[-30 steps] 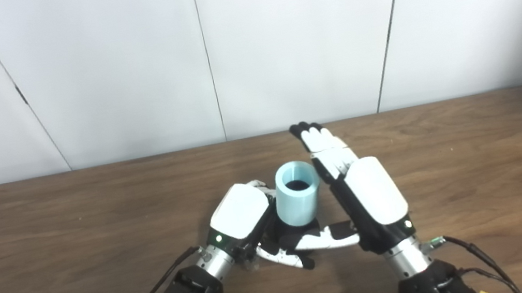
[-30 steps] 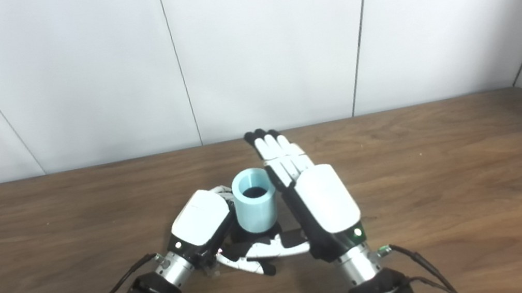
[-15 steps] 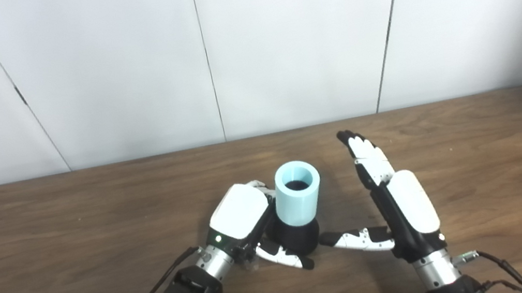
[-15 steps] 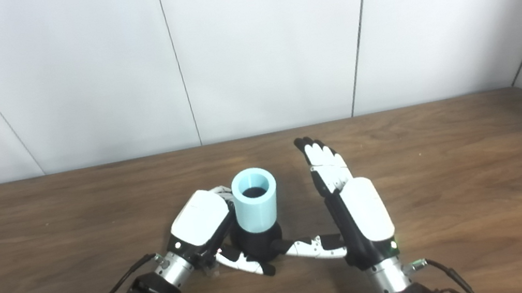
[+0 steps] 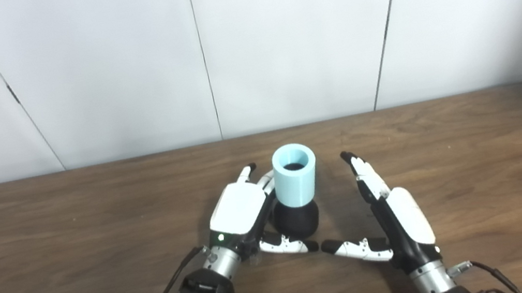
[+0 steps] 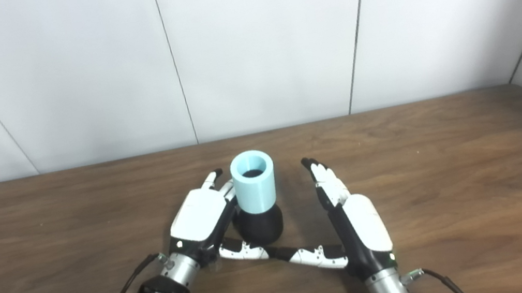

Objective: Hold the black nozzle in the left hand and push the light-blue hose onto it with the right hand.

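Left eye view showed hose seated on nozzle mid-table; left hand and right hand, fingers spread, should back away without tipping it.

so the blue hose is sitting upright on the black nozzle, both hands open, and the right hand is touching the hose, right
Not quite. The right hand is clear of the light-blue hose, with bare table between them in the left eye view. The hose does stand upright on the black nozzle, and the left hand is open too.
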